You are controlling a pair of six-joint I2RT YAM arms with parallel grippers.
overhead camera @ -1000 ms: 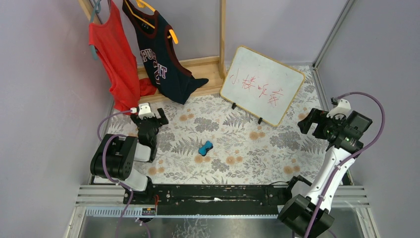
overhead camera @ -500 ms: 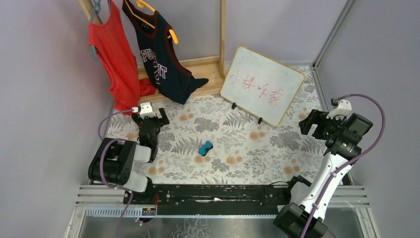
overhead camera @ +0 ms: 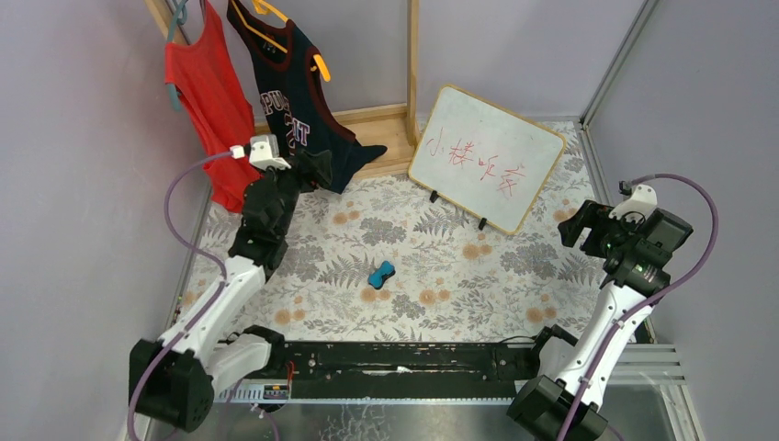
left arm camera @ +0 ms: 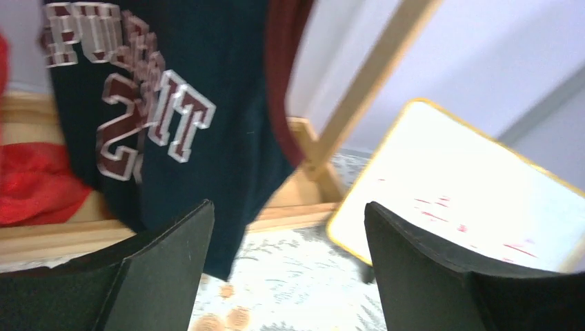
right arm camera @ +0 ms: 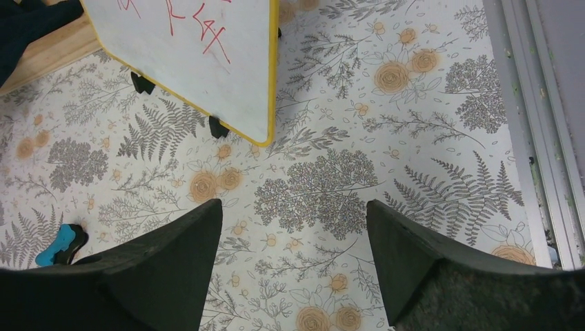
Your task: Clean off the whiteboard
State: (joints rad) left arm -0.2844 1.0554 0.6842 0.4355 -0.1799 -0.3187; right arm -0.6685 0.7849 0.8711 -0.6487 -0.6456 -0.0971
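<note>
The whiteboard leans on small black feet at the back right of the floral table and carries red writing; it also shows in the left wrist view as the whiteboard and in the right wrist view as the whiteboard. A small blue eraser lies mid-table, also visible as the eraser. My left gripper is raised near the navy jersey, open and empty, and aimed at the rack and board, as the left gripper shows. My right gripper hovers open and empty in front of the board's right corner, seen again as the right gripper.
A wooden clothes rack stands at the back with a red top and a navy jersey hanging from it; the jersey's hem lies on the rack's base. A metal rail runs along the table's right edge. Walls close in on both sides.
The left arm has unfolded from its tucked pose and reached far up toward the jersey. Both grippers' jaws have narrowed slightly. The right arm has barely shifted.
</note>
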